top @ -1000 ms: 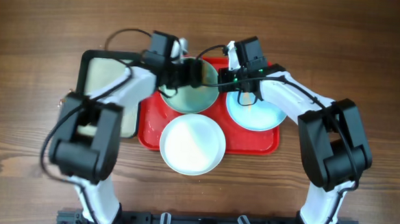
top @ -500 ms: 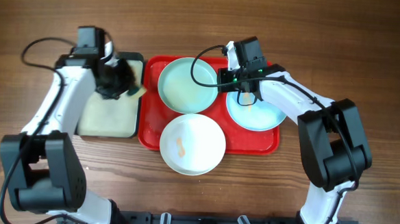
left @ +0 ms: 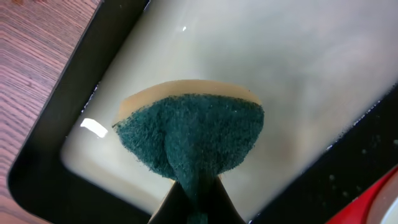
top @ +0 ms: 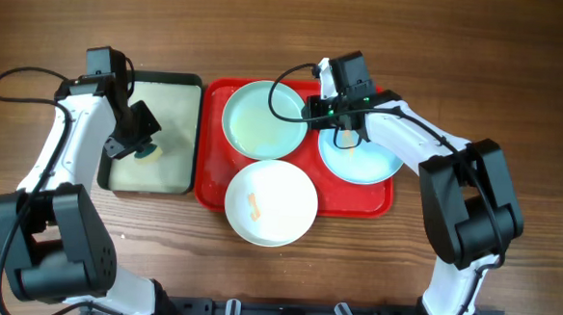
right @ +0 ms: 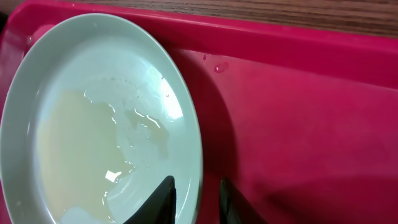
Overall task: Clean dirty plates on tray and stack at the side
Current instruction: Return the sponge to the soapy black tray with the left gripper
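Three round shallow plastic plates lie on the large red plastic tray [top: 206, 181], none of them stacked at the side yet.

Far left, the left gripper [top: 137, 148] is clamped on a dark green scouring sponge [left: 189, 134] with a tan backing. It holds the sponge over the cloudy pale liquid in the smaller black-rimmed tray [top: 170, 77]; I cannot tell whether the sponge touches the surface.

On the red tray, one pale turquoise plate [top: 264, 118] sits at the back left, wet and streaked. The white plate [top: 271, 202], with an orange smear [top: 253, 206], overhangs the front rim.

The right gripper [top: 334, 112] has its fingers apart on either side of the back turquoise plate's rim, not visibly pressing it. The second turquoise plate [top: 373, 162] lies under that arm.

The step looks like loading the sponge. Dip it fully, then lift it slowly so drips fall into the black-rimmed tray. The right fingers should close firmly on the rim before any scrubbing. Scrub with the tan face and light pressure, so the plate does not slide.
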`<action>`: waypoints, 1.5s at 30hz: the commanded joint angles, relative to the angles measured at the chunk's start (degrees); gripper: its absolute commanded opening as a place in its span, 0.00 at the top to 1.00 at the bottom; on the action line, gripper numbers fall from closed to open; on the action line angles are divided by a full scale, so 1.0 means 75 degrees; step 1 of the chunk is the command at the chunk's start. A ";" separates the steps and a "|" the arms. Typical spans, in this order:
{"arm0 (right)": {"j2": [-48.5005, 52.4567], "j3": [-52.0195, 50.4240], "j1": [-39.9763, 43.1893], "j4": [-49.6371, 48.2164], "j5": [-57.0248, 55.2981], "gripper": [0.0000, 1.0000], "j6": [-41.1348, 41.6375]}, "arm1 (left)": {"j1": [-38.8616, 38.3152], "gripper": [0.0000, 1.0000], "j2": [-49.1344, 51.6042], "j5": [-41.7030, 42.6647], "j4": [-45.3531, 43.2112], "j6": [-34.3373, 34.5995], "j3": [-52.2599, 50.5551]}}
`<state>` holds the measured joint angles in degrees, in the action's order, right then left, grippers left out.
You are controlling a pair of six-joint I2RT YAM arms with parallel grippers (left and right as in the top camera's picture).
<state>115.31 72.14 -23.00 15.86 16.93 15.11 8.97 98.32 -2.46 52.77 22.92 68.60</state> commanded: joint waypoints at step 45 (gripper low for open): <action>0.0408 -0.0064 -0.0052 -0.0274 0.0070 0.96 -0.0020 | 0.0414 0.96 -0.0195 0.0003 -0.0289 0.1160 -0.0504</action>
<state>117.45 72.10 -23.11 13.65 16.95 15.31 11.70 98.28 -1.87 50.57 28.88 65.19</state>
